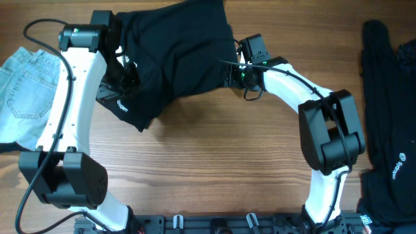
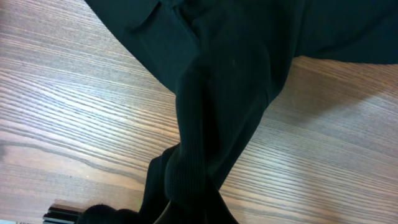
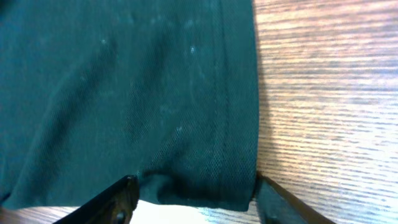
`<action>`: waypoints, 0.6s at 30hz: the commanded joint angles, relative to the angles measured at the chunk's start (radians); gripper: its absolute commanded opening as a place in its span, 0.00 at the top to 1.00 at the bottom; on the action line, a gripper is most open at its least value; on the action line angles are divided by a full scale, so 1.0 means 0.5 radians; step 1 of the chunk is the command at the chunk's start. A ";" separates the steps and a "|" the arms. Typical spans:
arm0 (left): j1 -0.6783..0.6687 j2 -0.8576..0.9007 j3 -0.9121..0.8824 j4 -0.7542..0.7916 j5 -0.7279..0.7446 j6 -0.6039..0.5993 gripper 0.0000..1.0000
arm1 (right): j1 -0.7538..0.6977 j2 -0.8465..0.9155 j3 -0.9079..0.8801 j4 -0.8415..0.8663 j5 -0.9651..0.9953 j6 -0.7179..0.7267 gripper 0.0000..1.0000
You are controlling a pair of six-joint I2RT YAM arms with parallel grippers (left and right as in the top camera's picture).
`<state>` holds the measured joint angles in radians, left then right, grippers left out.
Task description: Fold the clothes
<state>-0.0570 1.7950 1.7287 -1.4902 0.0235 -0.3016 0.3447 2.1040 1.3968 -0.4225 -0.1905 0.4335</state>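
In the overhead view, the black shirt (image 1: 175, 45) is lying bunched at the far side of the table (image 1: 214, 162), just right of the jeans (image 1: 23, 84). A second black garment (image 1: 390, 130) is lying well apart from the jeans, at the opposite end. The left gripper (image 1: 123, 65) is working at the shirt's edge nearest the jeans, and the right gripper (image 1: 235, 65) is meeting the edge farthest from them.

In the left wrist view, the shirt is hanging in a twisted fold that is running down toward the camera. The fingers are shut on the cloth.

In the right wrist view, the fingers (image 3: 124, 194) are standing wide apart, with the shirt's stitched hem (image 3: 227, 143) lying between them, unpinched.

The step appears to be spreading the shirt flat. It would go best with the right gripper closing squarely on the hem. Both grippers would then be drawing apart evenly, low over the table, so the twist is falling out.
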 commanded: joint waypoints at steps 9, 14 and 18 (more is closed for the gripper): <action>0.005 -0.032 0.004 0.067 0.047 -0.042 0.96 | -0.330 -0.074 0.166 -0.458 0.607 -0.080 0.96; -0.027 -0.032 0.004 0.101 0.438 -0.040 0.96 | -0.844 -0.402 0.230 -0.948 0.755 -0.227 0.96; -0.200 -0.032 -0.021 -0.008 0.558 -0.040 0.96 | -1.025 -0.420 0.221 -1.299 0.757 -0.354 0.96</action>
<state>-0.0967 1.7950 1.7287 -1.4563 0.2348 -0.3126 -0.1505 1.8931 1.5070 -1.0050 0.1406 0.3244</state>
